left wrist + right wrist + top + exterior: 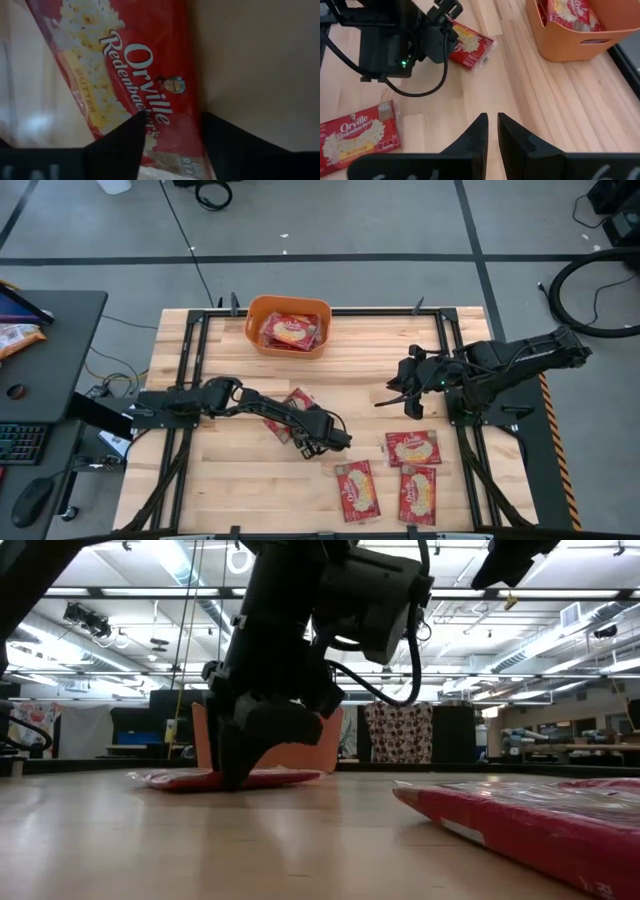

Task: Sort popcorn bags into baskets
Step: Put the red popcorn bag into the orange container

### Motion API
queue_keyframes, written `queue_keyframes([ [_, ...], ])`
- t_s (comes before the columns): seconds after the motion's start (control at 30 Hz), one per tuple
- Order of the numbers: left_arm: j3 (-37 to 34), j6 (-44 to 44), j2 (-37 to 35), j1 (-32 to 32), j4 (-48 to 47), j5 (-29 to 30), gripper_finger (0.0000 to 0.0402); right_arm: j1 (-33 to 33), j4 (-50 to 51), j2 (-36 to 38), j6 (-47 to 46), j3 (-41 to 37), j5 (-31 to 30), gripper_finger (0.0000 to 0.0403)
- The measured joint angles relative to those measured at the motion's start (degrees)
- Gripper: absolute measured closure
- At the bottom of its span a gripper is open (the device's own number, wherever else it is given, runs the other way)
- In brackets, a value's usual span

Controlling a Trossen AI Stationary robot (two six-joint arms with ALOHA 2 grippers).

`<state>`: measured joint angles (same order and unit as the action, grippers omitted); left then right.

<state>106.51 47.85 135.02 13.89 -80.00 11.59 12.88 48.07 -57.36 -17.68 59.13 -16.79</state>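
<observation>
One red popcorn bag (290, 412) lies flat on the wood at mid-table, under my left arm. My left gripper (318, 445) is open and low over this bag's (150, 65) end, one finger above its printed face and the other above bare wood beside its edge. In the low view the left gripper (232, 775) reaches down to the bag (270, 778). The orange basket (255, 330) at the far edge holds bags (290, 330). Three more bags (413, 448) (357, 488) (418, 493) lie near right. My right gripper (385, 400) hovers shut above bare wood (492, 117). My left gripper comes at the bag from above, pointing down, astride its long edge (192, 120) near one end. One fingertip (132, 132) stands over the printed face, the other (225, 135) over the wood. The bag lies flat on the table. Whether the fingers touch it, I cannot tell.
A dark desk (60, 370) with a keyboard and an orange-and-white packet (15, 335) stands left of the table. Black frame rails (190, 360) run along the table's sides. Bare wood (370, 370) lies between the basket and the right gripper. A bag (540, 820) lies close to the low camera.
</observation>
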Motion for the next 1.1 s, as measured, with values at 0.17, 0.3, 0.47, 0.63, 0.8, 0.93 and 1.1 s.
queue_keyframes([
  [0.17,-0.04,-3.3,0.11,-0.02,-0.71,0.97,0.0304,0.0,-0.02,0.0,-0.48,0.0,0.43,0.0356],
  [0.3,0.0,-4.03,-0.19,-0.02,-0.92,0.62,0.0381,0.02,0.0,0.0,-0.56,0.0,1.05,0.0356],
  [0.47,-0.02,-3.78,-4.51,-0.07,-0.83,1.24,0.0384,0.02,0.07,0.0,0.24,0.0,1.5,0.0356],
  [0.63,-0.02,-3.55,-11.1,-1.1,-2.26,3.35,0.0386,0.02,0.11,0.02,1.23,0.0,1.86,0.0356],
  [0.8,0.05,-4.98,-18.25,-4.16,-4.77,10.0,0.0387,0.02,-0.06,0.0,1.98,0.0,3.18,0.0356],
  [0.93,0.05,-11.39,-22.95,-7.43,-5.96,18.28,0.0387,0.02,-0.74,0.0,3.68,0.0,3.39,0.0356],
  [1.1,0.09,-33.81,-25.31,-12.11,-5.4,29.23,0.0386,0.0,-2.5,0.0,5.46,0.0,1.9,0.0356],
])
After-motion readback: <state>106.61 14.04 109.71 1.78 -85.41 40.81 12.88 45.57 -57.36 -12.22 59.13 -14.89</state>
